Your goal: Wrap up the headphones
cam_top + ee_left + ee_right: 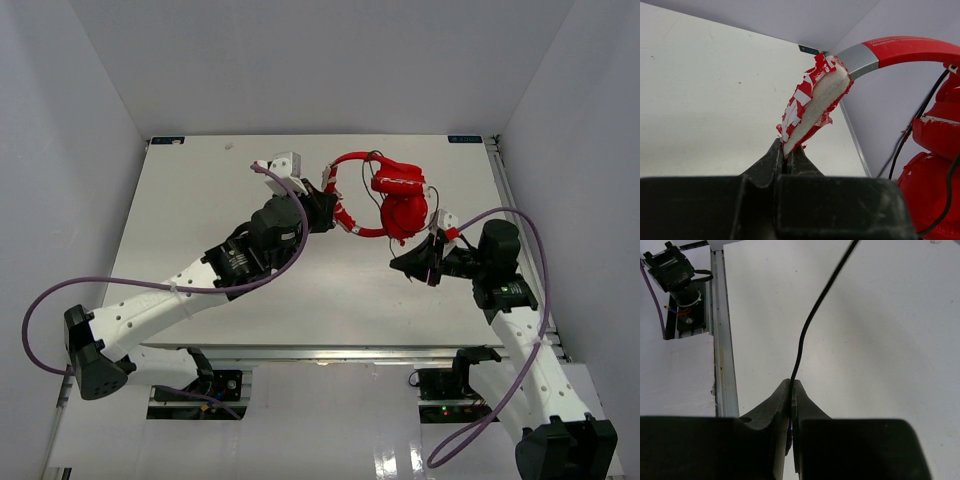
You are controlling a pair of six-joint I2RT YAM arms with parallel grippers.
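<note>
No readable text, brand or number anywhere. Left sticker (168,140), small and dark, at the far left corner of the table (200,200), and right sticker (470,138) at the far right corner: both too small to read. Corner sticker (810,49) in the left wrist view: dark, blurred, illegible. White marks on the red headband (802,102): irregular patches, no letters or digits.

Red headphones (400,205), thin black cable (805,335)
</note>
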